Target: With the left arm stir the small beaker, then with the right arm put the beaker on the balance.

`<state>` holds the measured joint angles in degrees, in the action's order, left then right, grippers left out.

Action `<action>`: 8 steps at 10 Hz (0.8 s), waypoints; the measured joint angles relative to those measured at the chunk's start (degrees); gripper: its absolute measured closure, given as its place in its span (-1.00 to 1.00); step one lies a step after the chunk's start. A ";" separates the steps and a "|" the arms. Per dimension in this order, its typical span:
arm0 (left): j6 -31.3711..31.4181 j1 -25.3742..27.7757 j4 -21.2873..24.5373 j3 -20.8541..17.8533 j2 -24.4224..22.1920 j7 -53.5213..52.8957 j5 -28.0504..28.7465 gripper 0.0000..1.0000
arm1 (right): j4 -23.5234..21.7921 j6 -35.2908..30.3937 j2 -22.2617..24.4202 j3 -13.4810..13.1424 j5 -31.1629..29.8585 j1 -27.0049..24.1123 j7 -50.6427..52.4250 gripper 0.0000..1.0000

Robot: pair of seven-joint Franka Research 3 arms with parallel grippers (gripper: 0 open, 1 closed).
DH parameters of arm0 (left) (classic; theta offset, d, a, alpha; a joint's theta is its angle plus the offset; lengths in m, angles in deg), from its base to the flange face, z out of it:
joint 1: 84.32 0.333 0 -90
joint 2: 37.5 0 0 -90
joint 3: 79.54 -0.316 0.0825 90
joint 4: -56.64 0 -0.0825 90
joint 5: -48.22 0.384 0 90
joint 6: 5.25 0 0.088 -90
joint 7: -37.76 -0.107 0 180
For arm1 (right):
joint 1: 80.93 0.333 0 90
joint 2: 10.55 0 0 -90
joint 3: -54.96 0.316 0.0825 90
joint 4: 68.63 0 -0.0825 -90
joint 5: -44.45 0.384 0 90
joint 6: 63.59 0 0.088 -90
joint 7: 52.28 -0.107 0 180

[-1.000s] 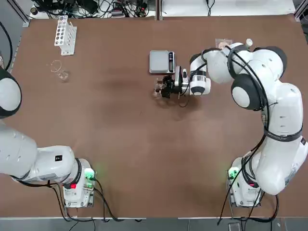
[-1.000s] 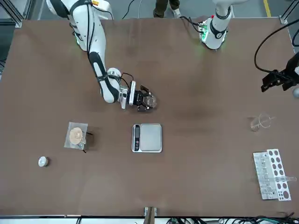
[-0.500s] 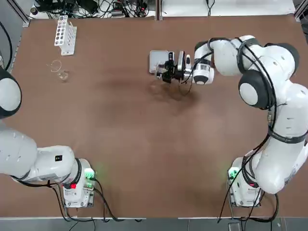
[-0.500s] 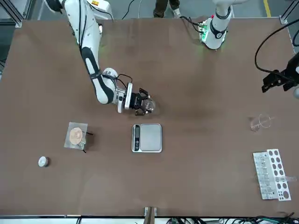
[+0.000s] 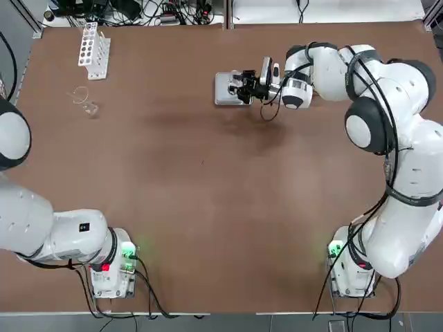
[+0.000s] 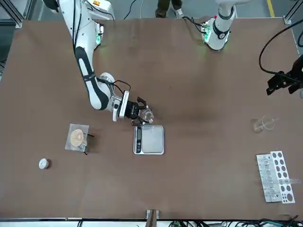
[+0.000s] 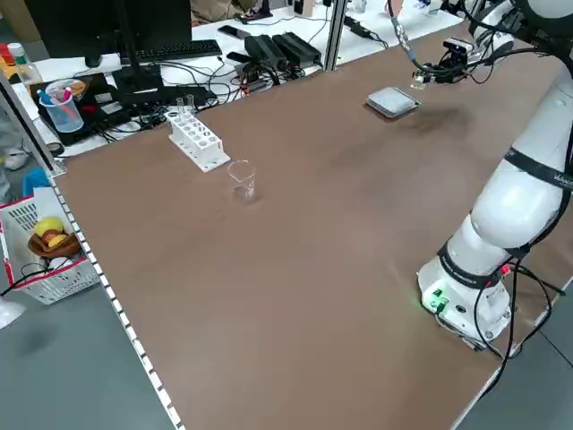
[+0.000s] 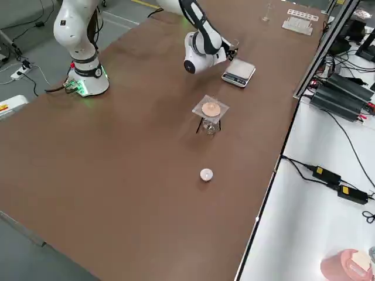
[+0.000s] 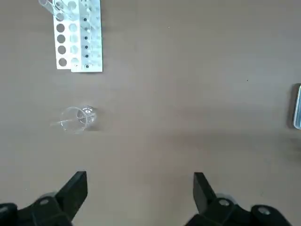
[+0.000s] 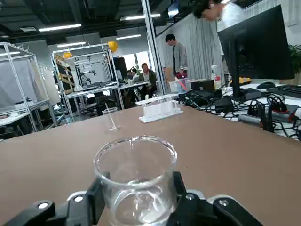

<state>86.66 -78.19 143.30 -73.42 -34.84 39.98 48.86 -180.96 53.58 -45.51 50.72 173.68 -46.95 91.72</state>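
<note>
One wrist view shows small beaker (image 10: 135, 181) clamped, upright.

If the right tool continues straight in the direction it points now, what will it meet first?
Probably nothing on the table: the right tool, shut on the small beaker, points across above the balance. Its height over the plate is unclear.

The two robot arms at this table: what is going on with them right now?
The right gripper is shut on the small beaker and holds it over the balance, near the control-strip edge; whether the glass touches the plate cannot be told. The left gripper is open and idle, off at the table's left side, above the larger glass vessel and the white test tube rack.
</note>
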 joint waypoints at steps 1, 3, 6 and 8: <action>0.06 0.04 0.00 -0.06 0.02 0.00 0.00 -0.99 | 1.12 0.83 -1.09 -0.23 0.04 0.10 -0.18 -0.17; 0.84 0.10 0.00 -0.21 0.22 0.00 0.00 -0.99 | 3.14 2.00 -3.35 -0.36 0.09 0.21 -0.67 -0.17; 1.50 0.13 0.00 -0.24 0.38 0.00 0.00 -0.99 | 6.06 4.03 -5.29 -0.80 0.17 0.24 -1.56 -0.17; 2.35 0.14 0.00 -0.27 0.41 0.00 0.00 -0.99 | 8.18 4.91 -6.44 -1.21 0.33 0.26 -2.44 -0.17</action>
<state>89.01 -78.05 143.30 -73.69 -34.43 39.97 48.86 -172.77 58.49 -51.95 49.51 174.01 -46.68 89.27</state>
